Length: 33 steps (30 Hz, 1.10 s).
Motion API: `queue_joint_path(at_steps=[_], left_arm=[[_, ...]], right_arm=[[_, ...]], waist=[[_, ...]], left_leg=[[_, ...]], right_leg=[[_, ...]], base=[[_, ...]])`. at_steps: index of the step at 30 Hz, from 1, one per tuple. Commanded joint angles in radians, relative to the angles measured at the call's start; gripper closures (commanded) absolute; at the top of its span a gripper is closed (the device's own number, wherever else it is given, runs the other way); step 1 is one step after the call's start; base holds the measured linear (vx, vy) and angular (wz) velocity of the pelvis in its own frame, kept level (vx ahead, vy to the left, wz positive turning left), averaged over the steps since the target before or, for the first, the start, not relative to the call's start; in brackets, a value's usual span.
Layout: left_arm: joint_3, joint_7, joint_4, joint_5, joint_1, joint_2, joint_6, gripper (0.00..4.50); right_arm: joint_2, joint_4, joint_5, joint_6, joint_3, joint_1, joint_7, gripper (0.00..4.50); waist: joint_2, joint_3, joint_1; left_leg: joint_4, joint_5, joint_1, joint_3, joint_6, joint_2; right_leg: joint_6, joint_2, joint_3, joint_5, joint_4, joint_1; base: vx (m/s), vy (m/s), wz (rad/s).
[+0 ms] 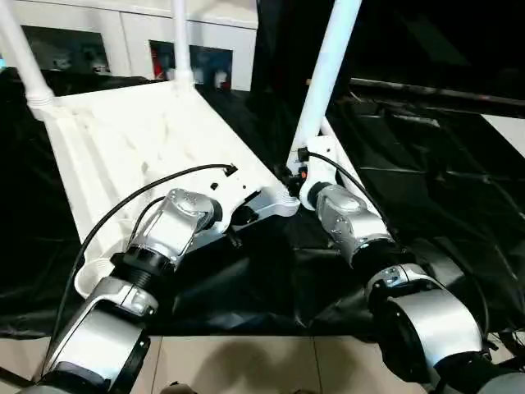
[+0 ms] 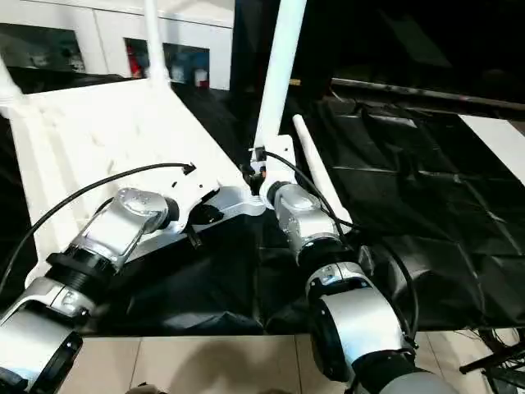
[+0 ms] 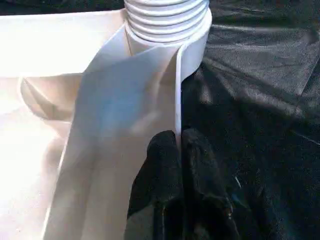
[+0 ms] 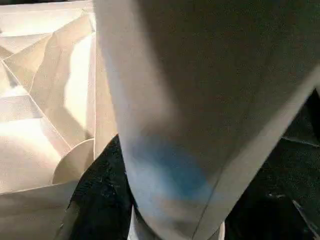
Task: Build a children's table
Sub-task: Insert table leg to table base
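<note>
The children's table top [image 1: 123, 139] lies upside down on a black cloth, its ribbed underside showing. Two white legs [image 1: 20, 57] [image 1: 180, 41] stand in its far corner sockets. A third leg [image 1: 324, 74] rises, slightly tilted, from the near right corner socket. My right gripper [image 1: 299, 168] is closed around this leg's base. My left gripper [image 3: 178, 140] is shut on the thin rim wall of the table top, just short of that socket's ribbed collar [image 3: 167, 20]. Another leg [image 2: 316, 176] lies loose on the cloth to the right.
The black cloth [image 1: 410, 164] spreads wide to the right and ends near the tiled floor [image 1: 246, 361] in front of me. White cabinets [image 1: 123, 33] stand behind the table top. A pale panel [image 1: 509, 131] shows at the right edge.
</note>
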State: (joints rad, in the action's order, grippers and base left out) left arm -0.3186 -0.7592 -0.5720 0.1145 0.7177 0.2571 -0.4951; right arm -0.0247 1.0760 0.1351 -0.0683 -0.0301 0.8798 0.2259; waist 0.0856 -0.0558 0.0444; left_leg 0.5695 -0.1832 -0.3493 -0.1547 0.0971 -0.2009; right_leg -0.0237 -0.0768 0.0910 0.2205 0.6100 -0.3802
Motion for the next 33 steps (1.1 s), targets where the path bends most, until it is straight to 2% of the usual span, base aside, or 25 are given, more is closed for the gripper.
queue_joint_path(at_steps=[1, 7, 11, 12, 14, 16, 17, 19, 23, 25, 26, 27, 29, 32, 33], left_arm=[[-0.02, -0.003, 0.045, -0.013, 0.011, -0.043, 0.007, 4.5], [-0.016, -0.01, 0.067, -0.011, 0.001, -0.034, -0.006, 4.5], [-0.016, -0.017, 0.067, -0.012, 0.001, -0.028, -0.005, 4.5], [-0.015, -0.02, 0.065, -0.011, 0.002, -0.028, -0.005, 4.5], [-0.015, -0.023, 0.066, -0.01, 0.003, -0.027, -0.005, 4.5], [-0.016, -0.033, 0.071, -0.012, 0.003, -0.024, -0.006, 4.5], [-0.016, -0.034, 0.073, -0.012, 0.002, -0.023, -0.007, 4.5], [-0.017, -0.036, 0.076, -0.012, 0.002, -0.022, -0.008, 4.5], [-0.018, -0.049, 0.084, -0.014, -0.002, -0.017, -0.008, 4.5], [-0.018, -0.052, 0.086, -0.013, -0.002, -0.016, -0.006, 4.5], [-0.018, -0.054, 0.088, -0.013, -0.003, -0.014, -0.005, 4.5], [-0.018, -0.056, 0.089, -0.013, -0.004, -0.013, -0.004, 4.5], [-0.018, -0.066, 0.095, -0.015, -0.005, -0.01, -0.002, 4.5], [-0.018, -0.073, 0.099, -0.016, -0.007, -0.005, 0.002, 4.5], [-0.018, -0.075, 0.1, -0.015, -0.007, -0.004, 0.004, 4.5]], right_arm=[[-0.057, 0.139, -0.022, -0.129, 0.035, -0.057, 0.028, 2.61], [-0.062, 0.15, -0.048, -0.131, 0.043, -0.042, 0.032, 2.61], [-0.064, 0.149, -0.032, -0.134, 0.023, -0.035, 0.034, 2.61], [-0.064, 0.149, -0.028, -0.136, 0.015, -0.03, 0.039, 2.26], [-0.063, 0.149, -0.027, -0.138, 0.009, -0.026, 0.041, 1.91], [-0.062, 0.148, -0.025, -0.139, 0.001, -0.02, 0.041, 1.82], [-0.061, 0.148, -0.025, -0.139, -0.001, -0.019, 0.041, 1.71], [-0.061, 0.148, -0.025, -0.138, -0.004, -0.017, 0.041, 1.47], [-0.055, 0.141, -0.02, -0.115, -0.021, -0.006, 0.061, 1.14], [-0.054, 0.137, -0.016, -0.108, -0.029, -0.001, 0.079, 0.99], [-0.054, 0.134, -0.014, -0.106, -0.032, 0.0, 0.085, 0.9], [-0.054, 0.13, -0.012, -0.104, -0.034, 0.002, 0.089, 0.81], [-0.05, 0.119, -0.013, -0.089, -0.034, 0.005, 0.109, 0.64], [-0.043, 0.103, -0.019, -0.063, -0.027, 0.004, 0.152, 0.38], [-0.041, 0.1, -0.02, -0.059, -0.025, 0.003, 0.161, 0.32]], waist=[[-0.021, 0.025, -0.004], [-0.024, 0.027, -0.008], [-0.025, 0.027, -0.008], [-0.029, 0.027, -0.008], [-0.03, 0.027, -0.009], [-0.033, 0.028, -0.01], [-0.03, 0.028, -0.011], [-0.032, 0.028, -0.01], [-0.034, 0.025, -0.01], [-0.038, 0.029, -0.007], [-0.035, 0.028, -0.011], [-0.033, 0.027, -0.012], [-0.035, 0.026, -0.009], [-0.037, 0.026, -0.01], [-0.037, 0.028, -0.01]], left_leg=[[-0.086, -0.388, 0.007, 0.011, 0.024, -0.035], [-0.089, -0.36, 0.003, 0.008, 0.02, -0.036], [-0.089, -0.341, 0.003, 0.005, 0.015, -0.036], [-0.09, -0.339, 0.004, 0.005, 0.017, -0.037], [-0.091, -0.334, 0.003, 0.005, 0.02, -0.038], [-0.091, -0.324, 0.003, 0.005, 0.022, -0.039], [-0.091, -0.308, -0.001, 0.003, 0.022, -0.039], [-0.09, -0.295, 0.002, 0.0, 0.018, -0.04], [-0.089, -0.307, 0.003, -0.004, 0.021, -0.04], [-0.089, -0.278, 0.005, -0.006, 0.022, -0.045], [-0.088, -0.27, 0.003, -0.007, 0.02, -0.043], [-0.09, -0.256, -0.004, -0.006, 0.013, -0.041], [-0.086, -0.251, 0.001, -0.011, 0.004, -0.04], [-0.087, -0.229, -0.002, -0.011, 0.001, -0.042], [-0.085, -0.21, -0.002, -0.011, -0.003, -0.042]], right_leg=[[-0.099, -0.079, -0.061, 0.439, -0.105, 0.008], [-0.111, -0.078, -0.063, 0.4, -0.102, 0.011], [-0.114, -0.077, -0.064, 0.395, -0.103, 0.012], [-0.117, -0.077, -0.064, 0.39, -0.103, 0.011], [-0.123, -0.076, -0.064, 0.372, -0.101, 0.012], [-0.136, -0.075, -0.065, 0.347, -0.098, 0.014], [-0.139, -0.075, -0.065, 0.317, -0.095, 0.016], [-0.15, -0.075, -0.065, 0.3, -0.092, 0.017], [-0.149, -0.076, -0.066, 0.33, -0.097, 0.015], [-0.166, -0.077, -0.067, 0.263, -0.091, 0.016], [-0.171, -0.073, -0.067, 0.241, -0.087, 0.016], [-0.172, -0.072, -0.065, 0.24, -0.084, 0.024], [-0.17, -0.076, -0.068, 0.259, -0.089, 0.019], [-0.176, -0.075, -0.067, 0.244, -0.087, 0.021], [-0.184, -0.075, -0.068, 0.213, -0.083, 0.024]], base=[[0.0, 0.0, 0.0], [0.0, 0.0, 0.0], [0.0, 0.0, 0.0], [0.0, 0.0, 0.0], [0.0, 0.0, 0.0], [0.0, 0.0, 0.0], [0.0, 0.0, 0.0], [0.0, 0.0, 0.0], [0.0, 0.0, 0.0], [0.0, 0.0, 0.0], [0.0, 0.0, 0.0], [0.0, 0.0, 0.0], [0.0, 0.0, 0.0], [0.0, 0.0, 0.0], [0.0, 0.0, 0.0]])
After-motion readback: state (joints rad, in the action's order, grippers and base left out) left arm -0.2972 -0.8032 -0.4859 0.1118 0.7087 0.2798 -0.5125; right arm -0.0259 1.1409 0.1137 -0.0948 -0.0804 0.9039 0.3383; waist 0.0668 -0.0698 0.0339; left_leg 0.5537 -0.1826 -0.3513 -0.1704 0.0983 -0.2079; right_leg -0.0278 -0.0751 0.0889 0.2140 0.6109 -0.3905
